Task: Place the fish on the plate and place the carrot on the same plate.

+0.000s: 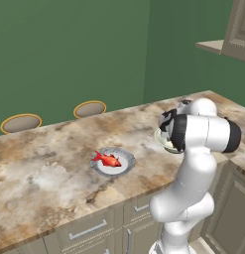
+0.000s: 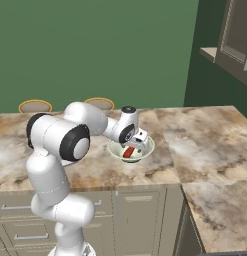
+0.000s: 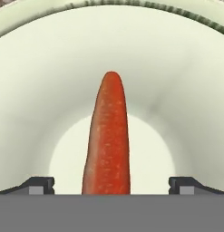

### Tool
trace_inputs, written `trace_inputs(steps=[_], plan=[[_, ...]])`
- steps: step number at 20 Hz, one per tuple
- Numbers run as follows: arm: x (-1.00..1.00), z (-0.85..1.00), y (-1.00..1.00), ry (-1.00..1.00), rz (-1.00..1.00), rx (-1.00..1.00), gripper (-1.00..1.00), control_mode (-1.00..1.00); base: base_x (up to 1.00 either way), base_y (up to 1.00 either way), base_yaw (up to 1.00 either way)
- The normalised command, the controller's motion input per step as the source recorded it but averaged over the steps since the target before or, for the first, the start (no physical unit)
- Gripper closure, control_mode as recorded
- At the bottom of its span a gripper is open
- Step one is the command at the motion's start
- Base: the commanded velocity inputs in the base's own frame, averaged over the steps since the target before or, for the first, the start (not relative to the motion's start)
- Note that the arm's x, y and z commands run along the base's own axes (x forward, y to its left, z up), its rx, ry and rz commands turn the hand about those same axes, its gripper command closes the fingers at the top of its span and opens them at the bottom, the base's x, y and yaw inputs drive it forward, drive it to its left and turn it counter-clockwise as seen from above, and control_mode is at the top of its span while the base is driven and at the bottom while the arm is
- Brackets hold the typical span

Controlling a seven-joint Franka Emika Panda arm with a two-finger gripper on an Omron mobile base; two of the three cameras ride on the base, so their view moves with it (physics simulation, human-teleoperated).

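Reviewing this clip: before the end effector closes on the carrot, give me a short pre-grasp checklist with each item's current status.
1. Fish already on the plate: ok, it lies in the well.
2. Carrot located: ok, it rests inside the cream bowl, not yet on the plate.
3. End effector open: ok, fingertips stand wide apart.
4. Carrot centred between the fingertips: ok in the hand view, with one tip on each side.
5. Fingertips low enough to grip: cannot tell; no contact is visible.
6. Clearance from the bowl wall: cannot tell; in the right base view the hand sits right over the bowl.
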Motion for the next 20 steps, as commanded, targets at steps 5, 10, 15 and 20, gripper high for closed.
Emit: trace_inputs(steps=[5, 10, 15, 20], plan=[[0.0, -0.14, -0.04, 0.0, 0.06, 0.0, -1.0, -1.0, 0.0, 0.0, 0.0], [0.01, -0.05, 0.0, 0.0, 0.03, 0.0, 1.0, -1.0, 0.0, 0.0, 0.0], [0.0, 0.05, 0.0, 0.0, 0.0, 0.0, 1.0, -1.0, 0.0, 0.0, 0.0], [0.05, 0.64, 0.0, 0.0, 0.0, 0.01, 1.0, -1.0, 0.0, 0.0, 0.0]])
